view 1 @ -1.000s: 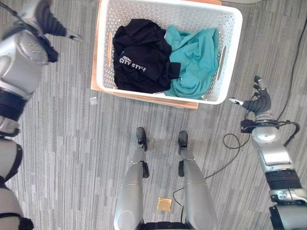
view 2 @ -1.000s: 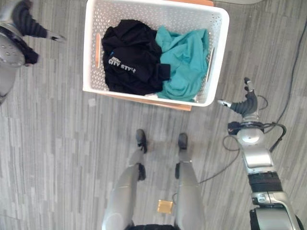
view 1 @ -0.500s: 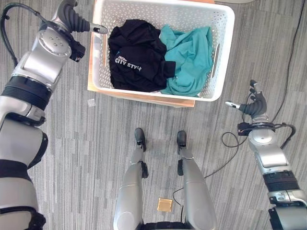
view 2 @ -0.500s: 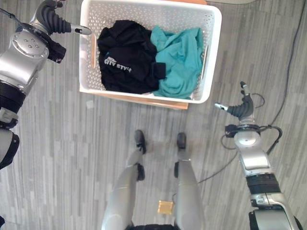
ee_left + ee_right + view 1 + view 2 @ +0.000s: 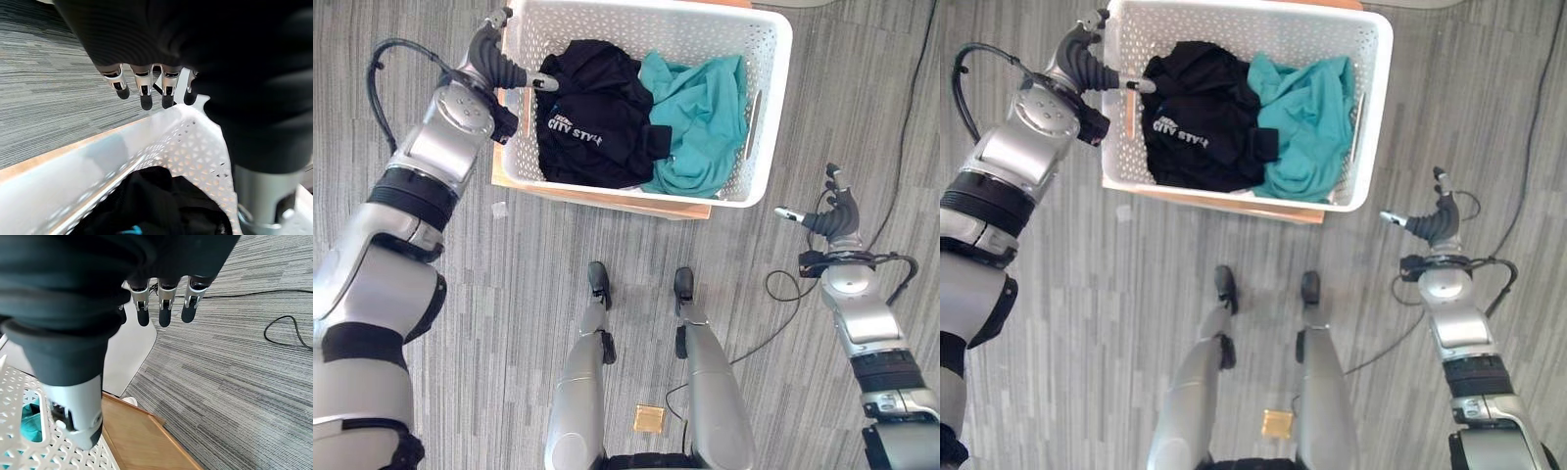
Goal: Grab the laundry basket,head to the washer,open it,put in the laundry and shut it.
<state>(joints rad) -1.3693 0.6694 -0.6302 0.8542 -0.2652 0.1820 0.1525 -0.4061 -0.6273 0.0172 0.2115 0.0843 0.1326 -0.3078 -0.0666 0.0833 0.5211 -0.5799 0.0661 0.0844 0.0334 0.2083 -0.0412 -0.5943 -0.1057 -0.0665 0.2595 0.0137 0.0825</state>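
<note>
- We find the left hand (image 5: 499, 61) at the left rim of the white laundry basket (image 5: 773, 59), fingers straight and relaxed, thumb reaching over the rim above the laundry, nothing gripped.
- We find the right hand (image 5: 835, 213) well to the right of the basket, over the grey carpet (image 5: 460, 284), fingers straight, holding nothing.
- The basket rests on a wooden board (image 5: 607, 201) and holds a black garment (image 5: 592, 117) beside a teal garment (image 5: 705, 108).
</note>
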